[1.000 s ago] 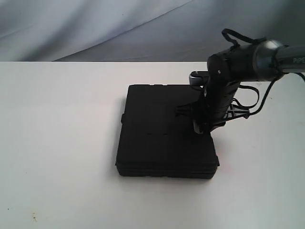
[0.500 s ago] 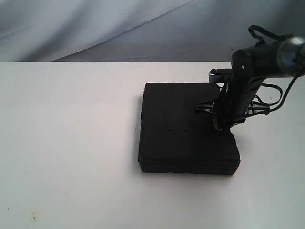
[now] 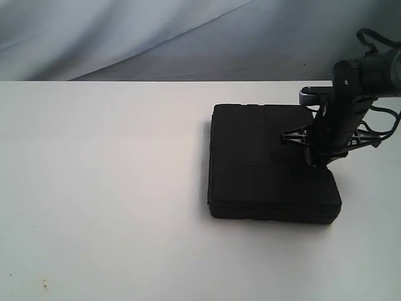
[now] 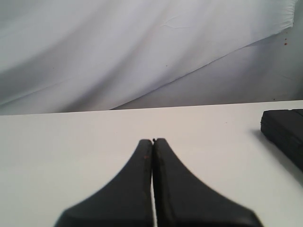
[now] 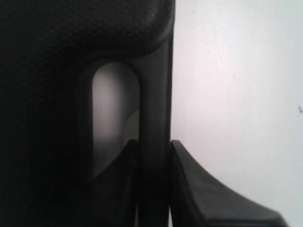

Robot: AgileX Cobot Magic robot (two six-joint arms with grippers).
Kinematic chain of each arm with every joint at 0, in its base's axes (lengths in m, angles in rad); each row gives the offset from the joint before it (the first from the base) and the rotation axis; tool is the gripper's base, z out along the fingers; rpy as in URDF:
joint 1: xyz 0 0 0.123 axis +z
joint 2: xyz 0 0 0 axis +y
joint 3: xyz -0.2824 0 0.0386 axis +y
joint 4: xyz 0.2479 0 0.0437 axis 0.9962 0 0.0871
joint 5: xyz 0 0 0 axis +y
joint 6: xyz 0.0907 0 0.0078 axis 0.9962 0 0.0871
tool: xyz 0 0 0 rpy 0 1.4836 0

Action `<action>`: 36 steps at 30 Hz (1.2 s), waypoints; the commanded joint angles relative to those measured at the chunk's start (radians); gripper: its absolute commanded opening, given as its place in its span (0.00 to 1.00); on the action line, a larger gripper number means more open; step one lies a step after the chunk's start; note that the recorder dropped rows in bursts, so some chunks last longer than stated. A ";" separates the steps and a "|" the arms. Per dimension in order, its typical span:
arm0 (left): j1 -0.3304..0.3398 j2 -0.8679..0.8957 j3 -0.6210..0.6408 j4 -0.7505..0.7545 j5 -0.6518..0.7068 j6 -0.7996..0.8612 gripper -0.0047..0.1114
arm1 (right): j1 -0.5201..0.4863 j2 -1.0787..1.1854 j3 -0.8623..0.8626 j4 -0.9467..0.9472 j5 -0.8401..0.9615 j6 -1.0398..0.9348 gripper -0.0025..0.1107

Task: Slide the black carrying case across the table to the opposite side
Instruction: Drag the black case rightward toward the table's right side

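Flat matte black plastic case (image 3: 269, 163), at 3 o'clock of plain white counter (image 3: 94, 188), is clamped by right pincer (image 5: 154, 144); left pincer (image 4: 153, 140) is pressed together.

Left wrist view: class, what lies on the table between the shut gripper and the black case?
Only bare white table separates the left gripper from the case, as the left wrist view shows.

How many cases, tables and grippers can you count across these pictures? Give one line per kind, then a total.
Cases: 1, the black case, held at its handle.
Tables: 1, the white table.
Grippers: 2, the left gripper, shut on nothing, and the right gripper, clamped on the case's handle.
Total: 4
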 commanded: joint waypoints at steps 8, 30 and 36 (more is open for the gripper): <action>0.002 -0.004 0.004 0.000 -0.008 -0.003 0.04 | -0.069 -0.008 0.006 -0.050 0.012 -0.072 0.02; 0.002 -0.004 0.004 0.000 -0.008 -0.003 0.04 | -0.117 -0.008 0.006 -0.100 -0.005 -0.083 0.02; 0.002 -0.004 0.004 0.000 -0.008 -0.003 0.04 | -0.121 -0.008 0.006 -0.093 -0.006 -0.101 0.02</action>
